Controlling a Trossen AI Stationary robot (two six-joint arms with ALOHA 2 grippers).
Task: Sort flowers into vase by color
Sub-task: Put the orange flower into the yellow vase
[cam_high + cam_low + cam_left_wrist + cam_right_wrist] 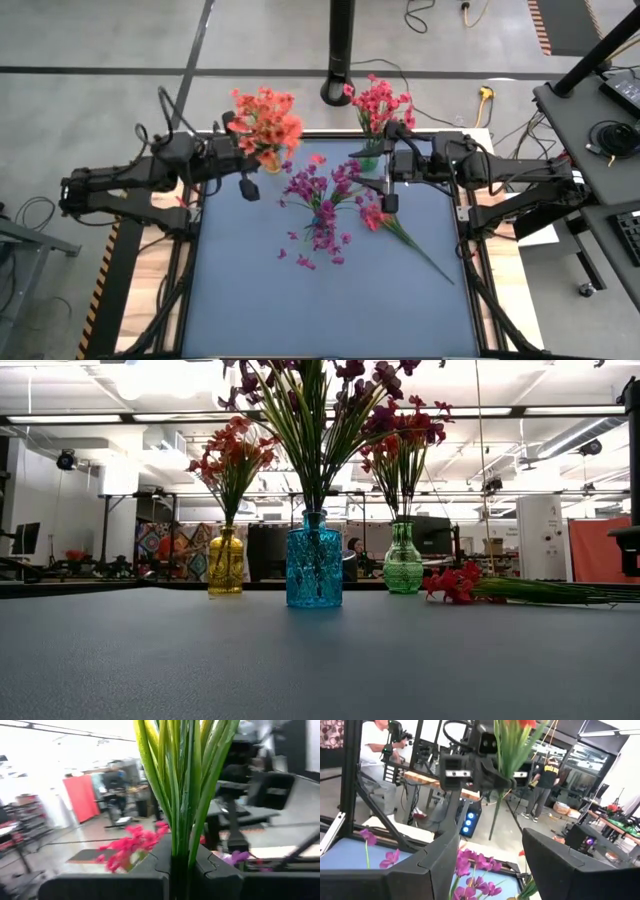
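Three glass vases stand in a triangle, the yellow and green ones near the table's far edge and the blue one nearer the middle. The yellow vase (225, 560) has orange flowers (265, 120), the blue vase (314, 560) purple flowers (325, 195), and the green vase (403, 560) red-pink flowers (378, 100). One red-pink sprig (378, 215) lies flat on the mat at the right. My left gripper (254, 150) hangs level beside the orange flowers, shut on an orange sprig (502, 755). My right gripper (490, 865) is open and holds nothing, level by the green vase (368, 160). My left gripper pinches the orange sprig's bundle of green stems and leaves (182, 835) between its two shut fingers (150, 865). The fingers are level and lie across the stems. The sprig stands upright and lifted clear, its orange blossoms (520, 723) above the fingers and its stem end (493, 822) below them.
A black post (340, 50) stands just beyond the far edge. Dark frame rails (185, 260) run along both sides of the blue mat. The near half of the mat (320, 310) is free room. People stand in the room behind.
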